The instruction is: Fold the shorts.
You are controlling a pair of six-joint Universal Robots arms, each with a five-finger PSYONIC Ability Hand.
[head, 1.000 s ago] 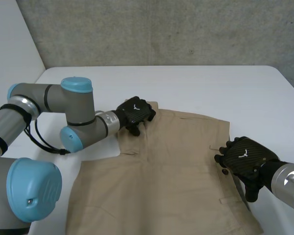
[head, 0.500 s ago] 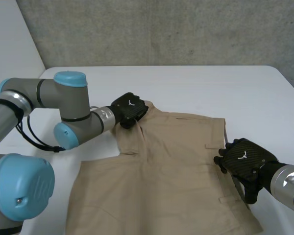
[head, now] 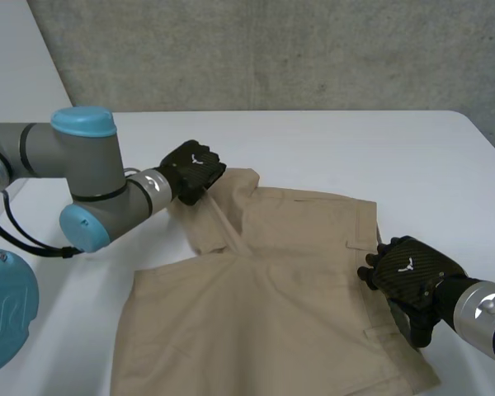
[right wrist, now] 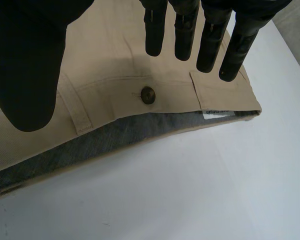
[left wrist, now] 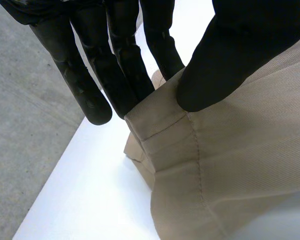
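Note:
Tan shorts [head: 272, 289] lie spread on the white table [head: 330, 148]. My left hand [head: 191, 170] is at their far left corner, and it pinches the hem [left wrist: 160, 130] between thumb [left wrist: 225, 65] and fingers [left wrist: 115, 75], holding that corner lifted off the table. My right hand [head: 408, 276] hovers over the waistband [right wrist: 140, 125] at the right edge of the shorts [right wrist: 115, 55], fingers straight and apart above a button [right wrist: 148, 94], holding nothing.
The table's near edge by the waistband [right wrist: 165, 190] is bare white. A grey wall [head: 272, 49] stands behind the table. The left arm's elbow [head: 87, 206] reaches over the table's left side.
My left hand has shut on the far left corner of the shorts and pulled it up and to the left, dragging the cloth with it. The right hand has barely moved.

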